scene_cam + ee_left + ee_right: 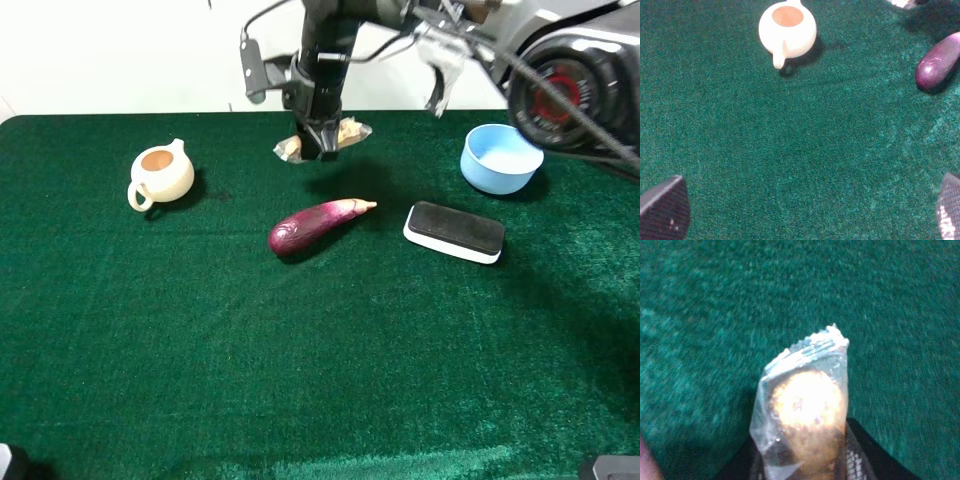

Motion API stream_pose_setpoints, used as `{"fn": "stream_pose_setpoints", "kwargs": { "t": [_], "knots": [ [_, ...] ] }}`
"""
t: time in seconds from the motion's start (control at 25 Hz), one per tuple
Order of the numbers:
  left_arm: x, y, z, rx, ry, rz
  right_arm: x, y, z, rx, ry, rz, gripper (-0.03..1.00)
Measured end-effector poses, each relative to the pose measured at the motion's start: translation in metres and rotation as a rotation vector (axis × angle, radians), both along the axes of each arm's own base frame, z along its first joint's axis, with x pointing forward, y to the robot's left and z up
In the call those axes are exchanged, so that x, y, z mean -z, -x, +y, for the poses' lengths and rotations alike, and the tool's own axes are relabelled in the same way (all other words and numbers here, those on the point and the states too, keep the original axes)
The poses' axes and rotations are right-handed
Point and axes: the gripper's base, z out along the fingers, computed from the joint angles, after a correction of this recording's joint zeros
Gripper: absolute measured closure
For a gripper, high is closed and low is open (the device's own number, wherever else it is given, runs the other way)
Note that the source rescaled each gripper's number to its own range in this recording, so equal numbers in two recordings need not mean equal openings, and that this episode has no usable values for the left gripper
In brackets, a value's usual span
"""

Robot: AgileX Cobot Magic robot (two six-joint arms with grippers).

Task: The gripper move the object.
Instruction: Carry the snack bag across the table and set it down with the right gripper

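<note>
The snack packet [345, 133] in clear crinkly plastic hangs above the green cloth at the back middle, clamped between the black fingers of my right gripper [325, 147]. In the right wrist view the packet [807, 410] fills the centre, its yellow-brown contents showing, with the fingers [855, 457] closed around its lower part. My left gripper [805, 212] is open and empty, its two fingertips [665, 207] wide apart over bare cloth at the front left. It does not show clearly in the exterior high view.
A purple eggplant [315, 225] lies just in front of the packet. A black-and-white board eraser [454, 232] is to its right, a light blue bowl [500, 158] at the back right. A cream teapot [160, 175] stands at the left.
</note>
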Motion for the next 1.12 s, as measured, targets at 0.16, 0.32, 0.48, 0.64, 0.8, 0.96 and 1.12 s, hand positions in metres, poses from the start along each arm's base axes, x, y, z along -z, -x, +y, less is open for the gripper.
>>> {"fn": "stream_pose_setpoints", "kwargs": {
  "t": [0.16,0.32,0.48,0.64,0.8,0.96,1.12],
  "knots": [
    [0.0,0.0,0.0,0.0,0.0,0.0,-0.023,0.01,-0.009,0.046,0.015,0.014,0.97],
    [0.0,0.0,0.0,0.0,0.0,0.0,-0.037,0.031,-0.025,0.056,0.037,0.038,0.97],
    [0.0,0.0,0.0,0.0,0.0,0.0,-0.04,0.062,-0.049,0.086,0.053,0.056,0.97],
    [0.0,0.0,0.0,0.0,0.0,0.0,-0.04,0.098,-0.077,0.15,0.053,0.077,0.97],
    [0.0,0.0,0.0,0.0,0.0,0.0,-0.04,0.133,-0.102,0.225,0.042,0.095,0.97],
    [0.0,0.0,0.0,0.0,0.0,0.0,-0.034,0.164,-0.118,0.29,0.019,0.119,0.97],
    [0.0,0.0,0.0,0.0,0.0,0.0,-0.022,0.192,-0.117,0.315,0.015,0.147,0.97]
  ]
}}
